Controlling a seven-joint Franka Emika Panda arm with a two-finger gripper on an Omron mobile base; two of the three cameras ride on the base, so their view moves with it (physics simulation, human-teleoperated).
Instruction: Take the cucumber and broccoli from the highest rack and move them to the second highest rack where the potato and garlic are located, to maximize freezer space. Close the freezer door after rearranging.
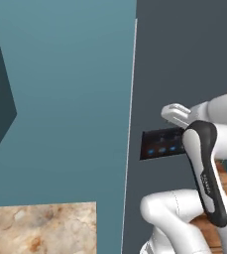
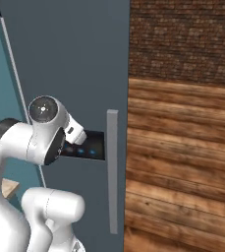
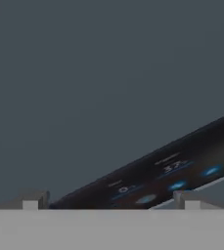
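A dark grey freezer door [image 1: 184, 59] [image 2: 70, 59] stands right in front of me. It carries a black display panel [image 1: 159, 144] [image 2: 87, 146] [image 3: 172, 171] with blue lights, and a long grey vertical handle [image 2: 112, 172] on its right side. My gripper [image 3: 110, 201] points at the door's face just beside the panel. It is open: its fingertips [image 3: 33, 200] stand far apart with nothing between them. The cucumber, broccoli, potato, garlic and the racks are hidden behind the door.
A teal wall [image 1: 60, 99] runs to the left of the door, with a marble counter corner [image 1: 40, 228] below it. Wooden planks [image 2: 182, 162] under a brick wall [image 2: 182, 39] lie to the right of the handle.
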